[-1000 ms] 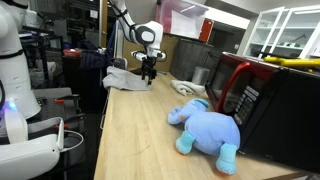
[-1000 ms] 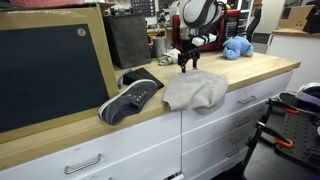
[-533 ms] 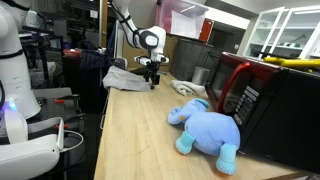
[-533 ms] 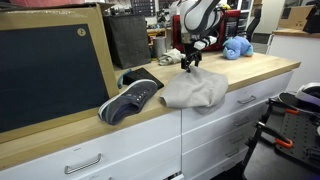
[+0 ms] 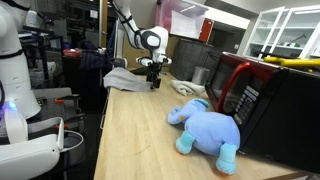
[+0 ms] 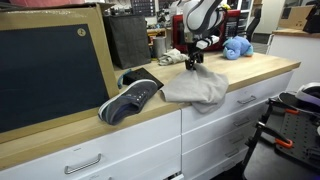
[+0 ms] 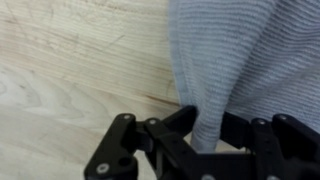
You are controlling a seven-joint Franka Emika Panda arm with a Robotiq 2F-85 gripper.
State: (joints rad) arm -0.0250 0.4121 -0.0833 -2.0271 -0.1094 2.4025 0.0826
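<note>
Grey cloth [image 7: 245,60] sits pinched in the end effector [image 7: 206,128], jaws narrow on one fold; a firm, slow, straight lift off the worktop [image 7: 70,70] seems wise.

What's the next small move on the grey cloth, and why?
Probably a short lift: the wrist view shows the gripper pinching a fold of the grey cloth, whose rest lies on the wooden counter.

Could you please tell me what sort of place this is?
Probably a robotics lab or workshop: a long pale wooden countertop over white drawers, a red-framed black microwave oven, and another white robot beside it.
</note>
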